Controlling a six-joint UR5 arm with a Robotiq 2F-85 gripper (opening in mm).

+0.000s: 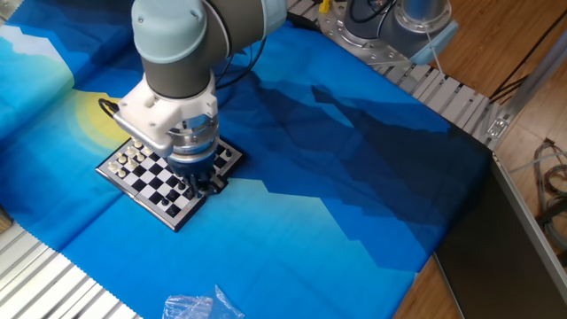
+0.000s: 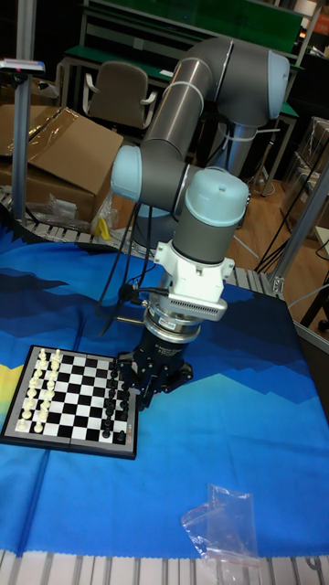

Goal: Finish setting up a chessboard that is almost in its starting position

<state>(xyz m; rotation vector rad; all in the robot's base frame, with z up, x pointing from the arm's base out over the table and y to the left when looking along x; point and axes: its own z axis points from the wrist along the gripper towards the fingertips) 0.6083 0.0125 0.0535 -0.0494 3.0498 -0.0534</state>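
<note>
The chessboard (image 1: 151, 182) (image 2: 78, 402) lies flat on the blue cloth, at the left in both views. White pieces stand along its far-left side and black pieces along the side nearest the arm. My gripper (image 1: 198, 182) (image 2: 137, 388) hangs straight down over the board's black-piece edge, its dark fingers low among the black pieces. The wrist and the fingers hide that edge of the board in the fixed view. The frames do not show whether a piece sits between the fingers.
A crumpled clear plastic bag (image 1: 199, 306) (image 2: 224, 530) lies on the cloth near the front edge. Ribbed aluminium table edges (image 1: 53, 283) border the cloth. The arm's own base (image 1: 416, 18) stands at the back right, and a cardboard box (image 2: 55, 151) behind the table.
</note>
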